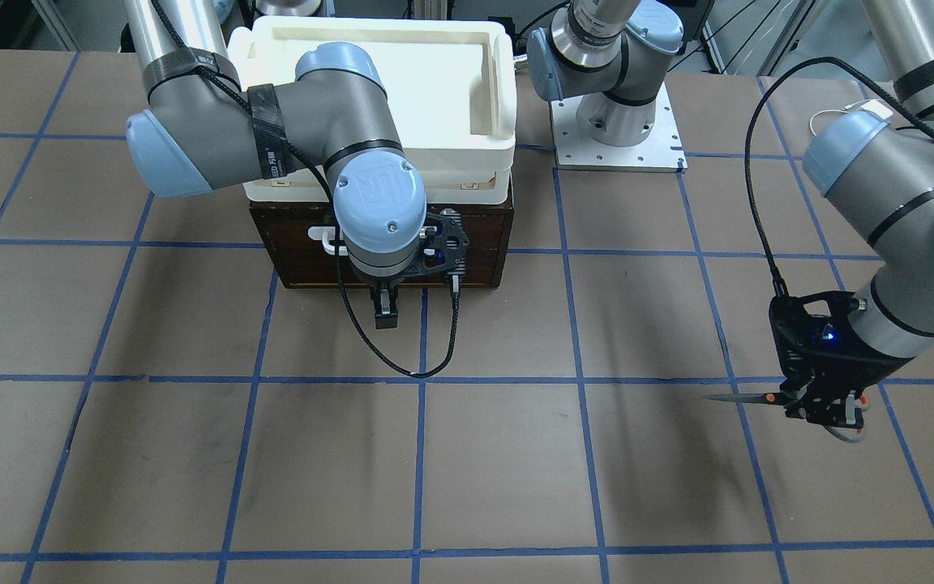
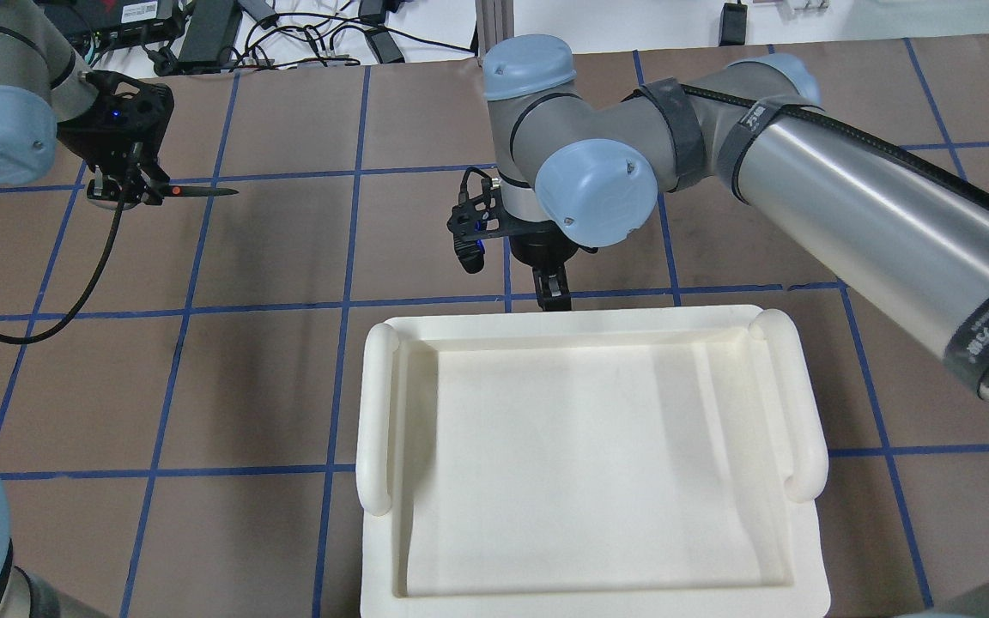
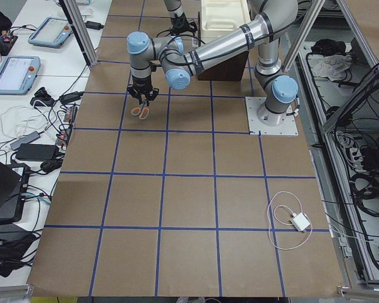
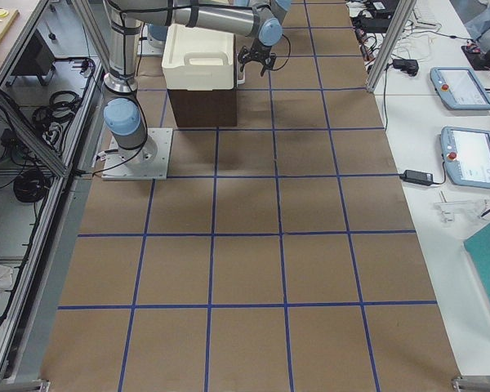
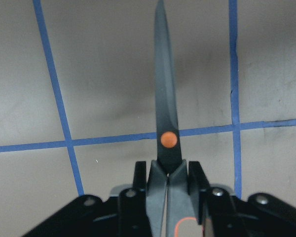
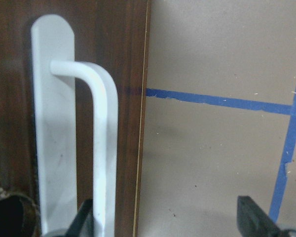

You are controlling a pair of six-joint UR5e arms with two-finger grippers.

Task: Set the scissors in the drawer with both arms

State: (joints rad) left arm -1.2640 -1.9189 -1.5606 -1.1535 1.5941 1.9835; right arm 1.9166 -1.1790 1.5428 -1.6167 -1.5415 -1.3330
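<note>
My left gripper (image 1: pixel 820 410) is shut on the scissors (image 1: pixel 747 397) near their handle loops and holds them level well above the table. The dark blades and orange pivot dot stick out past the fingers. This shows in the overhead view (image 2: pixel 194 190) and the left wrist view (image 5: pixel 166 113). The dark brown drawer (image 1: pixel 475 243) is closed under the cream foam tray (image 1: pixel 499 81). My right gripper (image 1: pixel 386 312) is open right in front of the drawer face. In the right wrist view the white bar handle (image 6: pixel 106 148) runs down beside one finger (image 6: pixel 84 219).
The foam tray (image 2: pixel 379 403) covers the whole drawer box from above. An arm base on a silver plate (image 1: pixel 617 138) stands beside the box. A white adapter with its cable (image 3: pixel 297 221) lies on the brown paper with its blue tape grid.
</note>
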